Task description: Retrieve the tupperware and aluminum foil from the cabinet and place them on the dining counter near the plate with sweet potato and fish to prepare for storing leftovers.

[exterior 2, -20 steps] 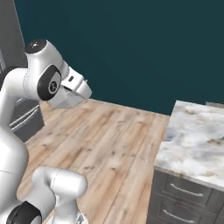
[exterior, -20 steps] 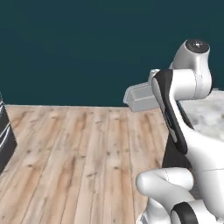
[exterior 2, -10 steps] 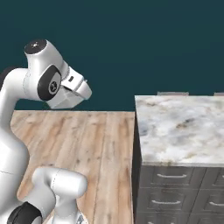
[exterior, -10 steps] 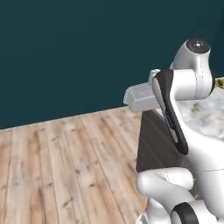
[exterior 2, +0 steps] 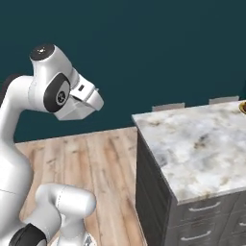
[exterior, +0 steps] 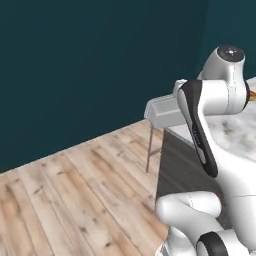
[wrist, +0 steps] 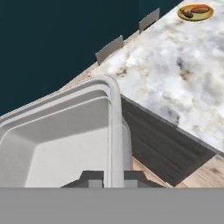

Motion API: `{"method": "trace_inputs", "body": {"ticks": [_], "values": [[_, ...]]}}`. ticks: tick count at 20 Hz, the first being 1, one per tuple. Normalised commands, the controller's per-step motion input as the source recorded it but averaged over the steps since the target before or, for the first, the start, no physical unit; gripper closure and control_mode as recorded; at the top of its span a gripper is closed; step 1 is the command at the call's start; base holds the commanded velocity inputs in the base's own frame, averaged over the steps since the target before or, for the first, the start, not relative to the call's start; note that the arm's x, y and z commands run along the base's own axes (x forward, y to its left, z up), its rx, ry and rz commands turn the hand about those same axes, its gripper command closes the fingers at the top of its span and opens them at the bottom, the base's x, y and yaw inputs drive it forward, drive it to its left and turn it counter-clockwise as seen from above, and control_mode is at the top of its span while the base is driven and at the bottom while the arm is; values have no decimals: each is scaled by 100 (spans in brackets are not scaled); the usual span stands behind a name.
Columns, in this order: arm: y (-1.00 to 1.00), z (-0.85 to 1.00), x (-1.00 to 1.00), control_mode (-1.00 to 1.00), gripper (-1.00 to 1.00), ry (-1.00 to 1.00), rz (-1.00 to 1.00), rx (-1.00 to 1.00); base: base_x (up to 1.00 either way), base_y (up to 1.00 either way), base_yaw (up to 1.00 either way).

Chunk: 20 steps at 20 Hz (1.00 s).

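Observation:
My gripper (wrist: 114,177) is shut on the rim of the tupperware (wrist: 65,140), a translucent grey-white tub that I hold in the air beside the arm (exterior: 162,112). Past the tub lies the dining counter (wrist: 175,65), with its marble top and dark panelled side. At its far end sits the yellow plate (wrist: 195,12) with the orange-red sweet potato (wrist: 201,8) and the dark fish (wrist: 187,14). The tub hangs over the wooden floor, short of the counter's near corner. The aluminum foil and the cabinet are out of view.
Two grey stool backs (wrist: 109,49) (wrist: 149,19) stand along the counter's far side against the dark teal wall (exterior 2: 144,43). Drawers with metal handles (exterior 2: 204,207) face the counter's near end. Wooden floor (exterior: 75,200) stretches to the left.
The whole picture has shifted as the base moved: the dining counter has come further into both base views. The tub stays in the shut gripper.

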Motion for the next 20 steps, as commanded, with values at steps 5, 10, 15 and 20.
{"method": "trace_inputs", "body": {"ticks": [5,10,15,20], "values": [[0,0,0,100,100,0,0,0,94,100,-34],[0,0,0,100,100,0,0,0,100,100,-32],[0,0,0,100,100,0,0,0,100,100,-34],[0,0,0,100,100,0,0,0,99,92,-40]]}}
